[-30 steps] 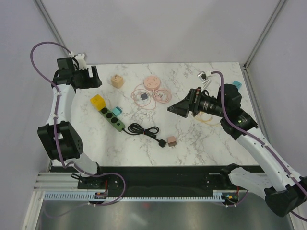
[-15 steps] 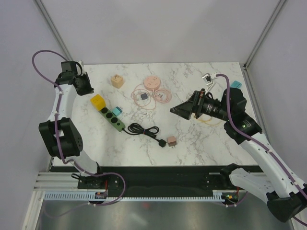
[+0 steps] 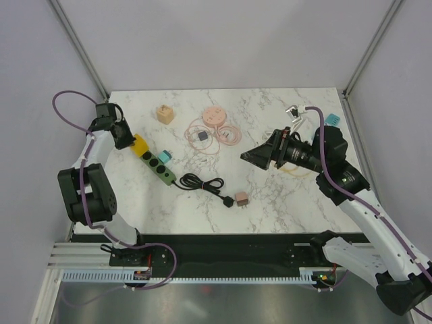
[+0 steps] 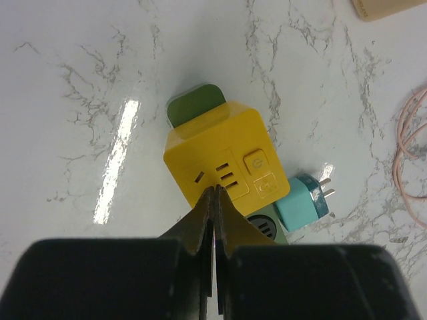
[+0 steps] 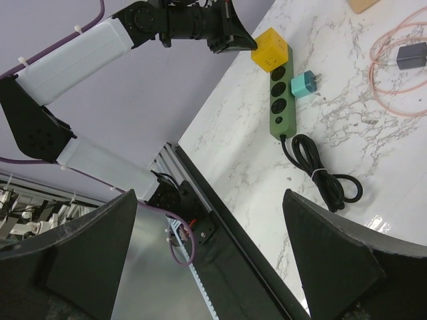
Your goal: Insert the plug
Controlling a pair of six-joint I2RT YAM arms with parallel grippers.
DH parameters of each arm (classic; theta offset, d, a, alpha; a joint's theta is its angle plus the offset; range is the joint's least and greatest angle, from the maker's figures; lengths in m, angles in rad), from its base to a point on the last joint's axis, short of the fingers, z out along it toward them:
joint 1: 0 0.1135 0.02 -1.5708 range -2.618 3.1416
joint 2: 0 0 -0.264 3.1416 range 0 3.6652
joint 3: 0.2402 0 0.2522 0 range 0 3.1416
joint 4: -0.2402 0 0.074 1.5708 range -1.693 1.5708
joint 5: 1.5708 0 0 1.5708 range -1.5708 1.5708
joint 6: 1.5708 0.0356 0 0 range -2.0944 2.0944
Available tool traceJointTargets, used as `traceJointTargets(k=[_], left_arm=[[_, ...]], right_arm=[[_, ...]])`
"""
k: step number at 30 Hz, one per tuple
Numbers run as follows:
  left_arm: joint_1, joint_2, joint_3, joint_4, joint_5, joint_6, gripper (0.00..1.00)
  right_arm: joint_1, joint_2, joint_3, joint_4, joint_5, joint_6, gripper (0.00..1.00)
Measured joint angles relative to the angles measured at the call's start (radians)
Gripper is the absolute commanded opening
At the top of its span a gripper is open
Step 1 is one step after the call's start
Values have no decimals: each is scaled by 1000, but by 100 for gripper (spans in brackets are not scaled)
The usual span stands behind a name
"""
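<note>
A green power strip [image 3: 156, 164] lies at the table's left with a yellow cube adapter [image 3: 138, 144] on its far end. A teal plug [image 3: 166, 156] lies loose against the strip's right side, prongs pointing away. The strip's coiled black cord [image 3: 202, 183] ends beside a pinkish-brown plug [image 3: 241, 199]. My left gripper [image 4: 215, 190] is shut with nothing in it, its tips over the near edge of the yellow cube [image 4: 223, 157], left of the teal plug [image 4: 303, 200]. My right gripper [image 3: 250, 156] hangs open and empty above mid-table, aimed leftward at the strip [image 5: 280, 100].
A tan block [image 3: 164, 113], a pink round reel [image 3: 214, 117] with looped pink cable [image 3: 229, 135] and a small dark adapter [image 3: 201, 135] sit at the back. A teal object [image 3: 332, 120] lies at the back right.
My left gripper closed and swung from the table's back-left corner forward and down onto the yellow cube. The right arm shifted only slightly to the right.
</note>
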Motion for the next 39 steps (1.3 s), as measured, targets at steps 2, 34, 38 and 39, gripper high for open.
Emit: traceJointTargets(k=[2, 34, 38, 39], left_arm=[[-1, -2, 0, 0, -7, -1, 2], [-369, -262, 60, -83, -102, 36, 26], [-674, -288, 51, -76, -70, 78, 42], [-715, -292, 43, -76, -51, 80, 53]], right_arm=[[0, -7, 0, -6, 6, 0, 98], [-11, 206, 2, -216, 566, -80, 98], [-54, 328, 72, -254, 744, -119, 98], [-64, 361, 92, -257, 779, -129, 98]])
